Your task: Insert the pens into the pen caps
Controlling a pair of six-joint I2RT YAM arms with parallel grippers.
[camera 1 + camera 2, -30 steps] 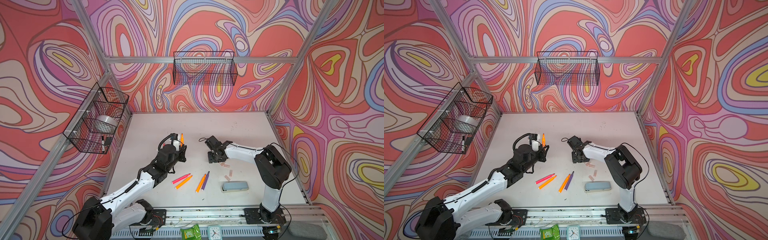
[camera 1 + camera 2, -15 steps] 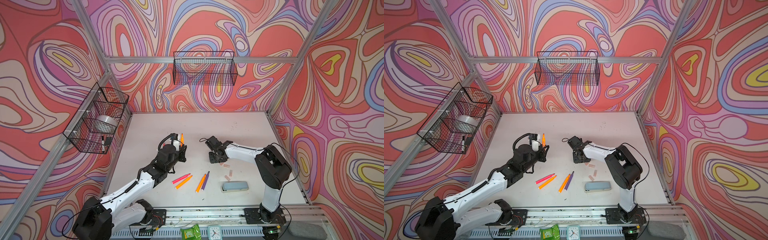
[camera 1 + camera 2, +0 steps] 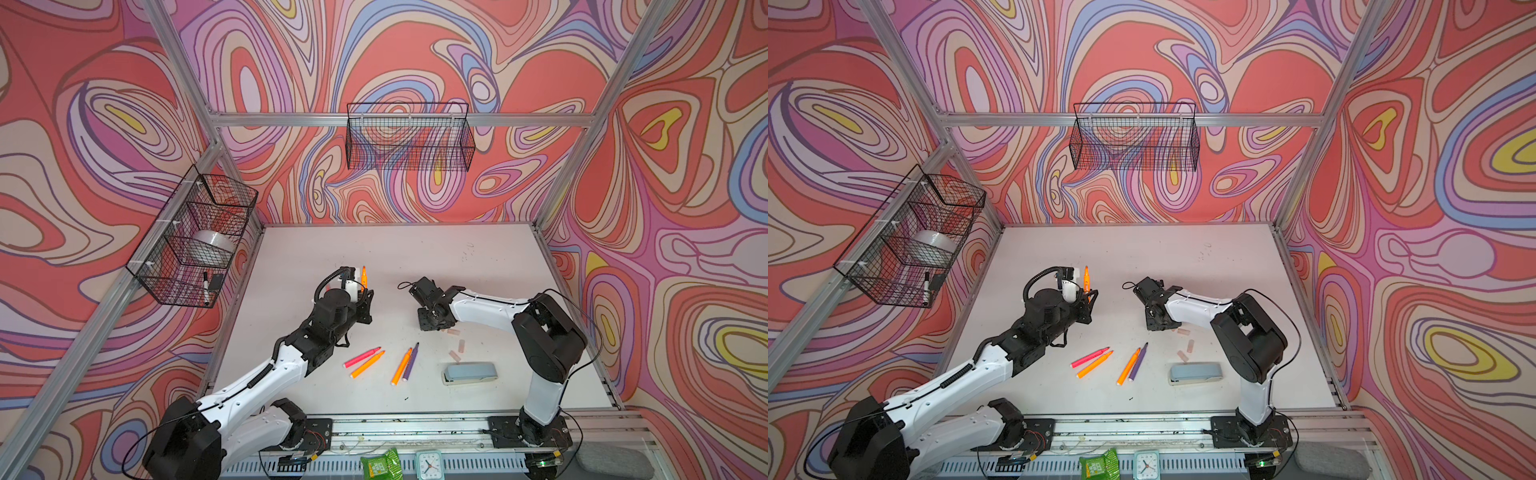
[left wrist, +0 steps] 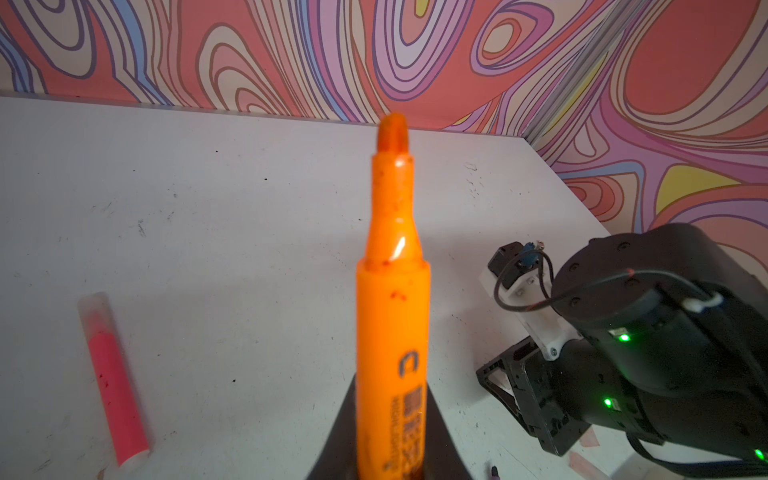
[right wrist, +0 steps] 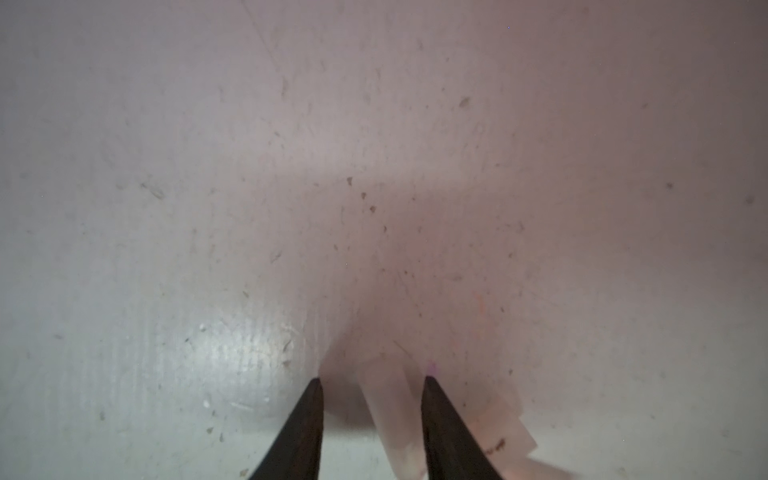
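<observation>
My left gripper [image 3: 364, 296] [image 4: 390, 461] is shut on an orange pen [image 3: 363, 276] [image 4: 392, 291], held upright above the table with its bare tip up. My right gripper [image 3: 430, 323] [image 5: 372, 380] points down at the table, its jaws either side of a pale pen cap [image 5: 390, 415]; the cap leans on one finger and a gap shows at the other. More pen caps [image 3: 453, 332] [image 3: 461, 345] lie beside it. Pink [image 3: 361, 356], orange [image 3: 401, 365] and purple [image 3: 410, 361] pens lie at front centre. A capped pink pen [image 4: 112, 374] lies left of the held one.
A grey-blue stapler [image 3: 469, 372] lies near the front right. Wire baskets hang on the back wall [image 3: 409, 139] and the left wall [image 3: 195, 245], the latter with a tape roll and a black-capped marker. A clock [image 3: 428, 465] and a green packet sit below the front rail.
The right gripper's jaws have narrowed around the pen cap on the table. The left arm holds the orange pen still.
</observation>
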